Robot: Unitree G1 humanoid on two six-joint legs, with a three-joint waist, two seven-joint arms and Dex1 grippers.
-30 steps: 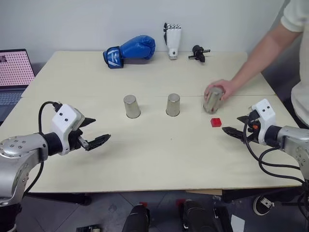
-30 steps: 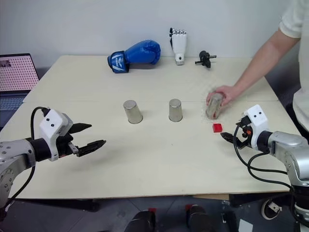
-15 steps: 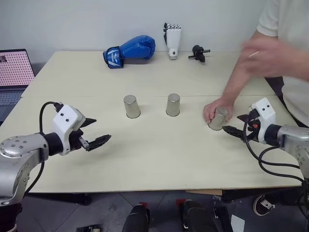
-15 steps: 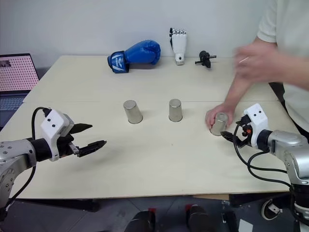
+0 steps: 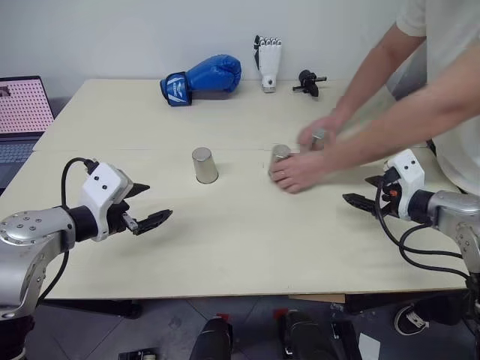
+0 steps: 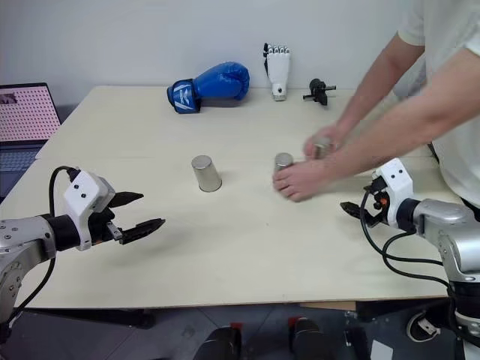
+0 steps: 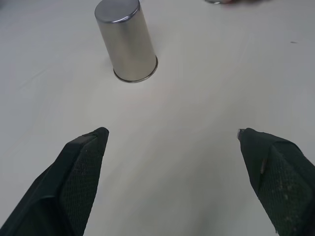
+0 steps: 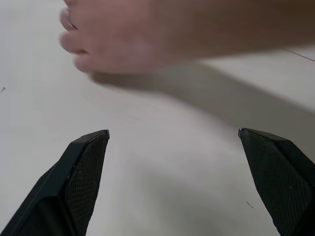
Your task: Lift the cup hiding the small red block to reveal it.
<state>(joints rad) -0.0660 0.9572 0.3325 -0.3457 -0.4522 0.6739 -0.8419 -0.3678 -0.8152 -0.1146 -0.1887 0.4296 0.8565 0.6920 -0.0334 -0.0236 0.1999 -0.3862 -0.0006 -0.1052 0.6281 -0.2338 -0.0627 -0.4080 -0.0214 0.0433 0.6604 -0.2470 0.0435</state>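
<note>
A person's two hands are shuffling cups on the worktop (image 5: 225, 247). One hand (image 5: 294, 171) covers a cup (image 5: 280, 154) near the centre; the other hand (image 5: 319, 135), at about one o'clock from it, grips a second cup (image 5: 320, 137) that is blurred. A third cup (image 5: 202, 165) stands alone, upside down, at nine o'clock from the centre cup, well apart from both hands.

The small red block cannot be seen anywhere on the worktop; it is presumably under one of the cups, and these pictures do not tell which.

The robot's left hand (image 5: 148, 206) hangs above the worktop at about seven o'clock from the lone cup, its fingers spread and holding nothing. The right hand (image 5: 358, 201) sits at four o'clock from the person's nearer hand, fingers likewise spread wide and empty.

The chief risk is losing track of the right cup: two cups are swapping under the person's palms, partly hidden and blurred, so a wrong pick is likely if the crossing is misread. A second risk is reaching early; the right hand is near the person's forearm and could strike it or knock a cup over. The smooth metal cups may also slip or tip under an off-centre grip.
</note>
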